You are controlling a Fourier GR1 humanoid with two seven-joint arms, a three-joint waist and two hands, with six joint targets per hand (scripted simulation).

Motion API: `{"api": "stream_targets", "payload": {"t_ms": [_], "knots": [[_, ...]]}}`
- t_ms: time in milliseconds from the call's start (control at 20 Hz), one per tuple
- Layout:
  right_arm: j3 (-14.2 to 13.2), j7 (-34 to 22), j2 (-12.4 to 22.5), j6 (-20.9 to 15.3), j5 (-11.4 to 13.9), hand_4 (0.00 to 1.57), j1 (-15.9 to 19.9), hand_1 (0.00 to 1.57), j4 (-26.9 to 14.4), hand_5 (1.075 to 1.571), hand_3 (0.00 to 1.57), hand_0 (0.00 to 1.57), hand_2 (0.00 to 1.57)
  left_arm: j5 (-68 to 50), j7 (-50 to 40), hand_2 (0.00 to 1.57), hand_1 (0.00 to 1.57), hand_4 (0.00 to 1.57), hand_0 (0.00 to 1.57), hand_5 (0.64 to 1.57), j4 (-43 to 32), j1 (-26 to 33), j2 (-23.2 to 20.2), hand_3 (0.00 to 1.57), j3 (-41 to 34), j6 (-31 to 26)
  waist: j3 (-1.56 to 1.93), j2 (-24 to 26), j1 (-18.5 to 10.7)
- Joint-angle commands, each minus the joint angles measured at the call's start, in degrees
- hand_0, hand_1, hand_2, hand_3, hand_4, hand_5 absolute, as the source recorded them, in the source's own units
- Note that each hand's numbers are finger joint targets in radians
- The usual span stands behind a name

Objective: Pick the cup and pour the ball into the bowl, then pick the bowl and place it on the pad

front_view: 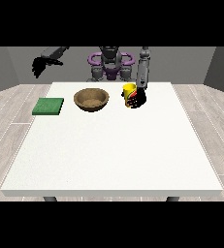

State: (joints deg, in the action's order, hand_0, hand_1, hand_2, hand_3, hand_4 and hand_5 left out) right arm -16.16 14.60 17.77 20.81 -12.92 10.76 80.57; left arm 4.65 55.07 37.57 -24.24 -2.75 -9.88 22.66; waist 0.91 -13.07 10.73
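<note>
A yellow cup (128, 90) stands upright on the far part of the white table (113, 145). The hand at the view's right (138, 98) is against the cup's right side, with its fingers curled round the cup's lower front. The ball does not show. A brown wooden bowl (91, 99) sits to the left of the cup, a short gap apart. A green square pad (48, 106) lies flat near the table's left edge. The hand at the view's left (40, 65) hangs raised off the table's far left corner, fingers relaxed and drooping, holding nothing.
The robot's torso (110, 65) stands behind the table's far edge. Wooden floor surrounds the table on all sides.
</note>
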Motion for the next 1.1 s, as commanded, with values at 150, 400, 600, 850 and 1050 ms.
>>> {"api": "stream_targets", "payload": {"t_ms": [150, 400, 600, 850, 1050], "knots": [[-1.7, 1.9, 0.5, 0.2, 1.8, 0.0, -3.0, 0.0, -8.9, 1.57, 0.0, 0.0, 0.0, 8.0, -15.1, 1.57, 1.34, 1.53, 1.34, 1.304, -0.1, -2.2, -1.5, 1.57, 7.6, 3.2, -0.81, 9.7, -4.9], [-0.5, -1.8, -0.4, -0.1, 1.4, 0.0, -4.1, 0.0, -8.9, 1.569, 0.0, 0.0, 0.0, 15.9, -25.8, 1.57, 1.44, 1.57, 1.44, 1.303, -2.0, -8.8, -16.6, 1.57, 9.1, 4.5, -0.66, 13.5, -5.0], [-2.1, -2.8, 1.5, 1.3, 0.1, 0.0, -2.2, 0.0, -12.5, 1.568, 0.0, 0.0, 0.0, 22.0, -37.4, 1.57, 1.46, 1.57, 1.46, 1.294, -2.2, -14.6, -16.4, 1.57, 13.6, 4.8, -0.79, 14.8, -5.8], [-1.5, -0.4, 0.1, 0.8, 1.0, 0.0, -1.9, 0.0, -14.1, 1.568, 0.0, 0.0, 0.0, 28.9, -45.8, 1.57, 1.49, 1.57, 1.49, 1.273, -1.5, -18.3, -14.1, 1.57, 17.4, 6.8, -0.86, 14.0, -5.4], [-3.4, 0.3, 3.6, 4.6, -0.8, 0.0, -1.0, 0.0, -15.5, 1.569, 0.0, 0.0, 0.0, 32.6, -50.7, 1.57, 1.49, 1.57, 1.49, 1.273, -0.1, -20.1, -13.3, 1.57, 18.6, 6.4, -0.87, 13.4, -5.3]]}}
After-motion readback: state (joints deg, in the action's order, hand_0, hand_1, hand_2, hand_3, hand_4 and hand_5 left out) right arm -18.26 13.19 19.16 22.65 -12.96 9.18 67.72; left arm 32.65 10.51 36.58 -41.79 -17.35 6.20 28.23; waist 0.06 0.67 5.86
